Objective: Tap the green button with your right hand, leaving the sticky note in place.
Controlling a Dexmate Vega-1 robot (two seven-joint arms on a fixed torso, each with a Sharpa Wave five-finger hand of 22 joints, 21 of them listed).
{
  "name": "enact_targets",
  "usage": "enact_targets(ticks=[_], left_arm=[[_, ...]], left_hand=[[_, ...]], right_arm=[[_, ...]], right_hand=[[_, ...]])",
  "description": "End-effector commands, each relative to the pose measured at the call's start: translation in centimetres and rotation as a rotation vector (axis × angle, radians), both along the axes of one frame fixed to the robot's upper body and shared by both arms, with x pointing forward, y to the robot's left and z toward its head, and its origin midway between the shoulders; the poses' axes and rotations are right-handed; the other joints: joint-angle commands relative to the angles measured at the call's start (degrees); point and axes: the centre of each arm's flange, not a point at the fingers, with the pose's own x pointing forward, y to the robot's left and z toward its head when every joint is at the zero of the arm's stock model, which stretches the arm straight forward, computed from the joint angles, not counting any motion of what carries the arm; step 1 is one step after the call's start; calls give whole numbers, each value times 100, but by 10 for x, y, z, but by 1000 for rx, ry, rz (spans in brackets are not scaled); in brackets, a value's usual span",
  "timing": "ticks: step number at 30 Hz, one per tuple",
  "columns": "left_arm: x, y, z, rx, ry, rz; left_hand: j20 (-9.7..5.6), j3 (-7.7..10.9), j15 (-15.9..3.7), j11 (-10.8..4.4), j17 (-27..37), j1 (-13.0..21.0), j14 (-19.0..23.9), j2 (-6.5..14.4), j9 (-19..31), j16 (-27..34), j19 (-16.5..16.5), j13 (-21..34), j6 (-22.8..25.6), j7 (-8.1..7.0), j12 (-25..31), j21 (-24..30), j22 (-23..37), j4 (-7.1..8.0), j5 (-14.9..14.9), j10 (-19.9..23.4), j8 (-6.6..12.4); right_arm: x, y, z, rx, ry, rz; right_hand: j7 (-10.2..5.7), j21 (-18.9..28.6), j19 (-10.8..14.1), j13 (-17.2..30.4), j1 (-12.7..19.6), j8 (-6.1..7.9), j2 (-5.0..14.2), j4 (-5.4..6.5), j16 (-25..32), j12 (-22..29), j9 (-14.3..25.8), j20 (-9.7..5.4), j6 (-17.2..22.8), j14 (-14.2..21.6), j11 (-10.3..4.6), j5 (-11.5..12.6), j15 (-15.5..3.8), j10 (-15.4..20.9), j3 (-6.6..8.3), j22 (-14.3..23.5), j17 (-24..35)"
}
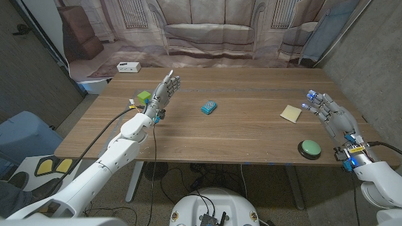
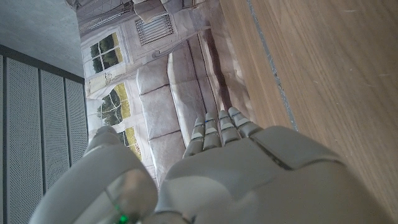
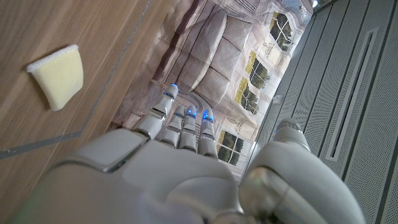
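While the left arm [image 1: 119,147] reaches far over the wooden table [image 1: 226,135], its left hand [image 1: 164,91] upright with fingers straight and empty, the right hand [image 1: 331,116] hovers — fingers extended, grasping nothing — between the sticky note [image 1: 290,113] and the green button [image 1: 309,148] near the table's front edge.

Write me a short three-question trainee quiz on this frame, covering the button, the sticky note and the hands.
1. True or false: the right hand is pressing the green button.
2. Multiple choice: the sticky note lies A) on top of the button, B) flat on the table, farther from the robot than the button, C) in the left hand.
3. Fill in: the small object near the table's middle, the blue block, is ____ in colour.

Key: 1 false, the hand is raised beside the note, apart from the button. 2 B. 3 blue.
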Motion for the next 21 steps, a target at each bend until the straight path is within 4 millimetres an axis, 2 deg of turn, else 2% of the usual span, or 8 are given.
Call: enact_targets(ticks=[1, 21], left_arm=[[-1, 0, 1, 7, 0, 2], [-3, -4, 2, 17, -10, 4]], left_hand=[[33, 19, -14, -23, 23, 61, 34, -7, 27, -14, 57, 13, 44, 12, 6, -9, 18, -26, -17, 28, -6], [70, 12, -12, -25, 24, 67, 48, 1, 28, -20, 76, 10, 55, 9, -2, -50, 19, -41, -20, 40, -17]], right_arm=[[-17, -4, -11, 4, -1, -22], [-53, -9, -36, 37, 8, -74]], right_hand=[[-18, -23, 54, 19, -51, -16, 3, -38, 11, 3, 30, 0, 69, 57, 13, 10, 1, 76, -8, 32, 6], [-25, -40, 87, 20, -56, -19, 7, -52, 6, -3, 31, 1, 81, 98, -2, 12, -11, 97, -7, 32, 1]])
